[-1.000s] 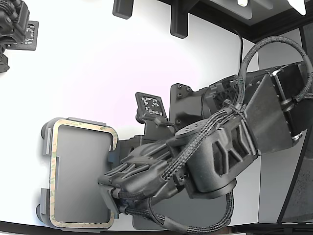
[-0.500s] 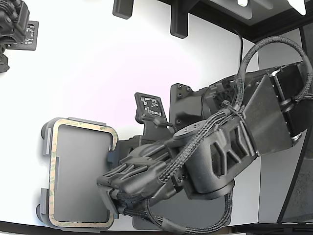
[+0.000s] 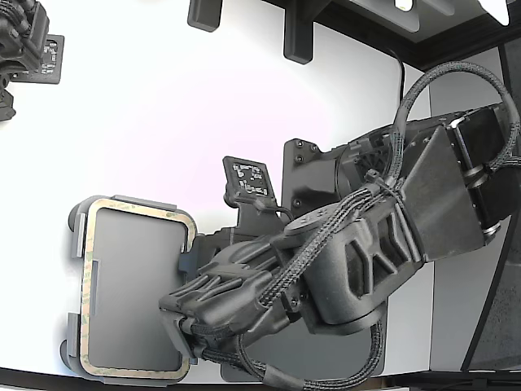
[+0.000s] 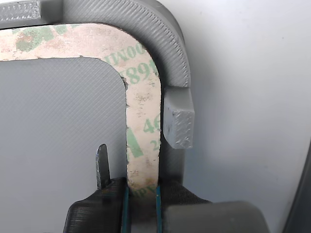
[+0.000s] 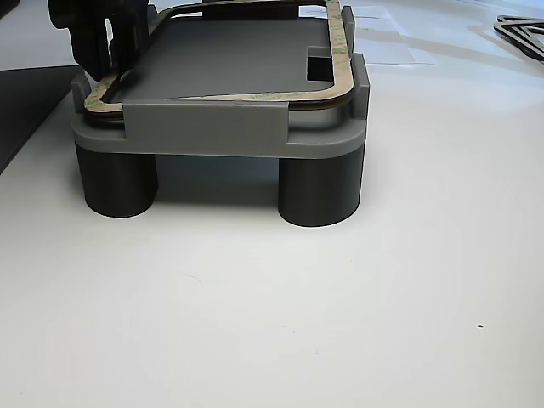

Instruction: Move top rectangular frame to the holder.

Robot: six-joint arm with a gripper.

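frame point(image 3: 89, 269) on holder point(image 3: 76, 221) | hand point(image 3: 181, 326) at frame's right side

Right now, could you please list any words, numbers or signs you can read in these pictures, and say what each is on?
"89": green print on the rectangular frame, wrist view, cut off at the frame's edge.
"46": green print further along the same frame strip, also cut off.
Other green marks on the frame: fragments, unreadable.
Square coded tag on the arm, exterior view: a pattern, no legible text.

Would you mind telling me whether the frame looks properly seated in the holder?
Not quite: in the other view the frame sits slanted in the holder, higher at the end away from the gripper.
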